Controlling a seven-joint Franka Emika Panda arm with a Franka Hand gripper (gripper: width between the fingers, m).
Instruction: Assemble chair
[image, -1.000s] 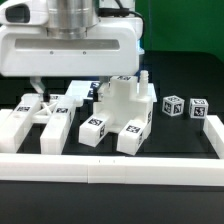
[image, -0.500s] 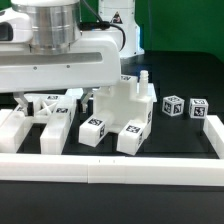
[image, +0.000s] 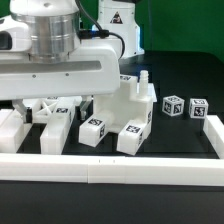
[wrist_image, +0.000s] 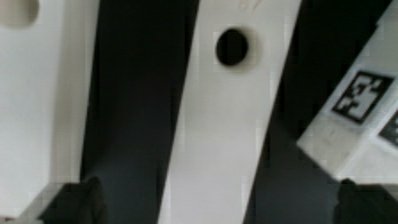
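Note:
In the wrist view my gripper (wrist_image: 217, 205) is open. Its dark fingertips (wrist_image: 71, 205) straddle a long white chair leg (wrist_image: 222, 130) that has a round hole near one end, with dark gaps on both sides. A tagged white chair part (wrist_image: 365, 110) lies beside the leg, and another white part (wrist_image: 36, 100) lies on its other side. In the exterior view the fingers show below the large robot housing (image: 60, 70), above the flat chair parts (image: 55, 112) on the exterior view's left. A blocky joined chair piece (image: 125, 110) stands mid-table. Two small tagged cubes (image: 174, 105) (image: 198, 108) sit on the right.
A long plain white border rail (image: 110, 165) runs along the front, and another rail (image: 213, 130) runs along the exterior view's right. A white tagged stand (image: 115, 15) is at the back. Dark table shows between the joined piece and the cubes.
The arm and its housing have moved down and toward the exterior view's left, covering more of the flat parts there. The chair parts have not moved.

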